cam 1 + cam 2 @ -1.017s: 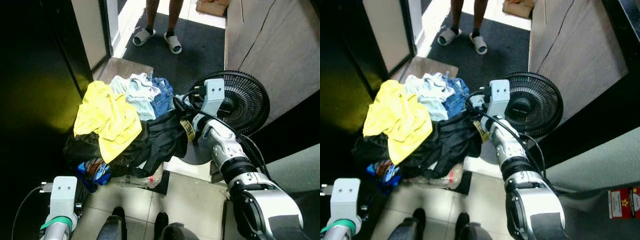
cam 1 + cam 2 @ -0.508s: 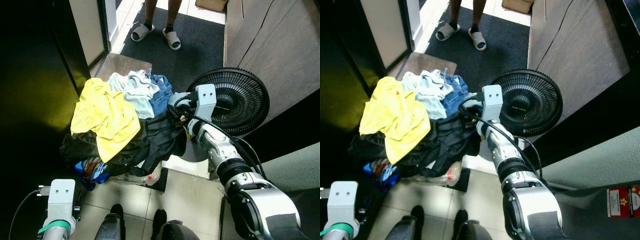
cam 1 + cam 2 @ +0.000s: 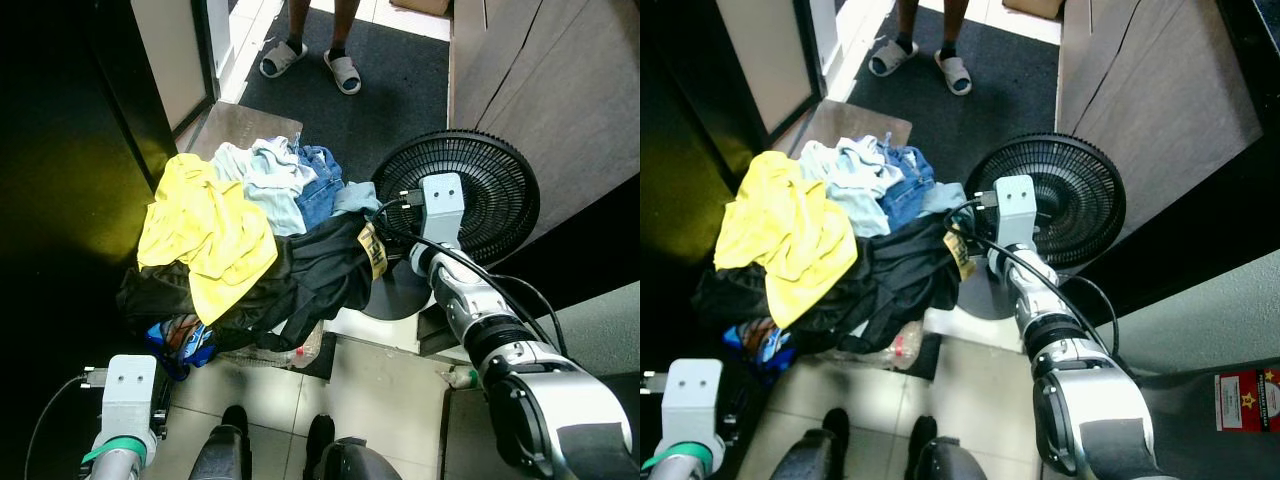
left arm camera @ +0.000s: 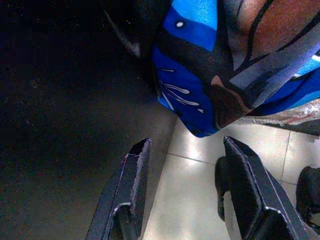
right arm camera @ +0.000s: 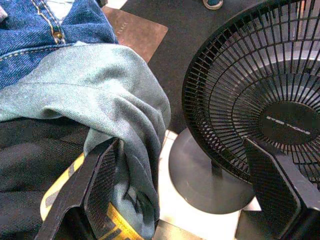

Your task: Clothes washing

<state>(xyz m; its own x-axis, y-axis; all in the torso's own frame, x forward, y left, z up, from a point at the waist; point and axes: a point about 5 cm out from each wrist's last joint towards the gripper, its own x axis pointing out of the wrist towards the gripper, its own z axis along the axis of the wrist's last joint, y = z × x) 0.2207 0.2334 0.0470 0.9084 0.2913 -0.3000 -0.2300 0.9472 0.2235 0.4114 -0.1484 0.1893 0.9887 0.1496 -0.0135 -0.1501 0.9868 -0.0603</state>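
Observation:
A heap of clothes lies on the floor: a yellow garment, pale blue pieces, jeans and a black garment with a yellow label. My right gripper is open at the heap's right edge, next to the fan. One of its fingers rests against a fold of pale denim. My left gripper is open low over the floor tiles, just under a blue patterned garment at the heap's near left corner.
A black floor fan stands right of the heap on a round base. A person in slippers stands on the dark mat beyond. A wooden cabinet is on the right, a dark wall on the left.
My right arm has moved down and to the right, still at the black garment's edge. The yellow label and a pale denim fold now show. The view has shifted slightly.

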